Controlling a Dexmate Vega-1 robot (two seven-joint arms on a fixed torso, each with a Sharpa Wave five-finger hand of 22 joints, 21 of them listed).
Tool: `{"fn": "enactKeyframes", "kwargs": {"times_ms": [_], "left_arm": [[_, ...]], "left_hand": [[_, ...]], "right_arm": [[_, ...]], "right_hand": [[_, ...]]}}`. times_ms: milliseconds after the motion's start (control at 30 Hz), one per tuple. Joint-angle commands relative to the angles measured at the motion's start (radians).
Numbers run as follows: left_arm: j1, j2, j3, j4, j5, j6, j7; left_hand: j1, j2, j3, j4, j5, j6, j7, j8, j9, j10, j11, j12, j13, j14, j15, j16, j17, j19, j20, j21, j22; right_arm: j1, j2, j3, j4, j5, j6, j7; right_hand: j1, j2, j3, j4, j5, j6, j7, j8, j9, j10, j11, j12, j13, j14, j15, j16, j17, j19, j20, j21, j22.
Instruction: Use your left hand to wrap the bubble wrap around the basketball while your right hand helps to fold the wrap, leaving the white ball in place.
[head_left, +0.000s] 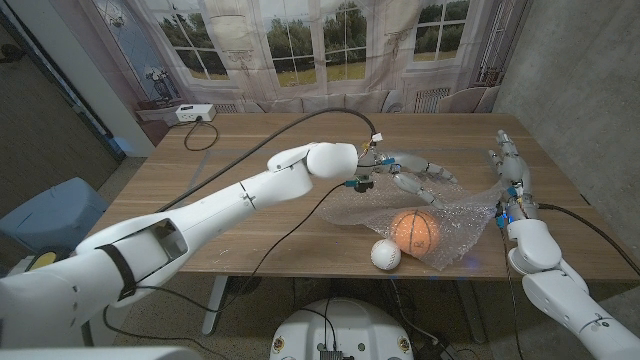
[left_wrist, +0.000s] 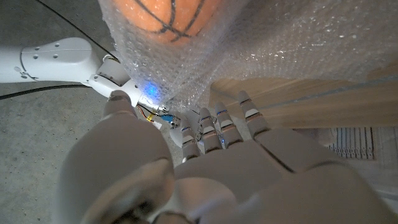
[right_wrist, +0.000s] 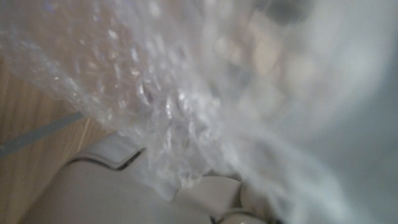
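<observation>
Lying on wooden table (head_left: 250, 170), right of centre: sheet of bubble wrap (head_left: 465, 215), clear, crumpled, draped over basketball (head_left: 415, 230), orange with black seams, glowing through the plastic. Just beside basketball, toward near table edge: white ball (head_left: 386, 255), bare, outside the wrap, red stitching faintly visible. Reaching across from left side: left hand (head_left: 405, 172), fingers spread and extended, hovering above far edge of wrap, holding nothing seen; left wrist view confirms fingers (left_wrist: 217, 124) apart, pointing toward wrap-covered basketball (left_wrist: 165, 18), not gripping. Standing at right table edge: right hand (head_left: 512, 175), upright, fingers raised, right-hand corner of wrap lifted up against it; whether grasping wrap or not, cannot tell for certain. Right wrist view: blurred wrap (right_wrist: 174, 93) pressed close over hand (right_wrist: 155, 199), finger state unreadable. Trailing over table: black cables (head_left: 300, 225). Resting at far left corner: white power strip (head_left: 195, 113).
</observation>
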Motion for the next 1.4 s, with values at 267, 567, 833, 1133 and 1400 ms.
{"fn": "enactKeyframes", "kwargs": {"times_ms": [267,567,833,1133,1400], "left_arm": [[0.266,0.047,-0.111,-0.064,0.102,-0.038,0.265],[0.253,0.059,-0.105,-0.098,0.033,0.071,0.103],[0.254,0.081,-0.104,-0.136,-0.007,0.15,0.034],[0.243,0.101,-0.07,-0.16,0.068,0.138,0.041],[0.21,0.087,-0.017,-0.137,0.223,0.103,0.053]], "left_hand": [[-0.047,0.003,-0.02,0.029,-0.023,-0.032,0.0,-0.006,0.003,0.001,0.002,-0.006,0.001,0.007,0.015,-0.006,0.001,0.026,0.022,0.009,0.003],[-0.054,-0.016,-0.037,0.026,-0.035,-0.097,0.006,-0.018,0.003,-0.045,0.018,-0.027,0.001,-0.029,0.048,-0.027,-0.002,0.017,0.042,0.001,0.001],[-0.068,-0.037,-0.058,0.03,-0.035,-0.135,0.003,-0.016,0.004,-0.079,0.033,-0.038,0.002,-0.057,0.072,-0.035,-0.001,-0.005,0.043,-0.012,0.0],[-0.065,-0.038,-0.062,0.028,-0.033,-0.132,-0.025,-0.009,0.004,-0.08,0.024,-0.036,0.002,-0.058,0.071,-0.032,-0.001,-0.008,0.042,-0.015,0.0],[0.008,-0.016,-0.037,-0.006,-0.025,-0.114,-0.042,0.003,0.004,-0.059,0.01,-0.026,0.001,-0.039,0.054,-0.024,-0.003,0.009,0.04,-0.013,-0.002]], "right_arm": [[0.001,0.001,-0.019,-0.008,-0.013,-0.014,0.002],[-0.006,0.006,-0.019,-0.003,-0.014,-0.009,-0.007],[-0.01,0.014,-0.026,0.01,-0.015,-0.001,-0.011],[-0.026,0.028,-0.033,0.018,-0.031,0.027,-0.025],[-0.056,0.056,-0.029,0.038,-0.037,0.08,-0.042]], "right_hand": [[0.0,0.001,0.002,-0.009,0.005,0.0,-0.007,0.002,0.002,0.002,0.003,0.0,0.005,0.005,0.002,0.004,0.002,0.0,-0.001,0.004,0.003],[0.0,0.001,0.002,-0.01,0.005,-0.001,-0.007,0.002,0.002,0.002,0.004,0.0,0.005,0.006,0.001,0.004,0.002,0.0,-0.002,0.004,0.003],[-0.001,0.002,0.002,-0.01,0.006,-0.002,-0.008,0.002,0.002,0.003,0.004,0.0,0.005,0.006,0.003,0.004,0.002,0.0,-0.003,0.004,0.003],[-0.001,0.002,0.002,-0.01,0.006,-0.002,-0.007,0.002,0.002,0.003,0.004,0.0,0.005,0.005,0.006,0.004,0.002,0.0,-0.004,0.004,0.003],[-0.001,0.003,0.001,-0.01,0.006,-0.002,-0.008,0.002,0.002,0.003,0.002,0.0,0.005,0.006,0.008,0.004,0.002,-0.001,-0.005,0.004,0.003]]}}
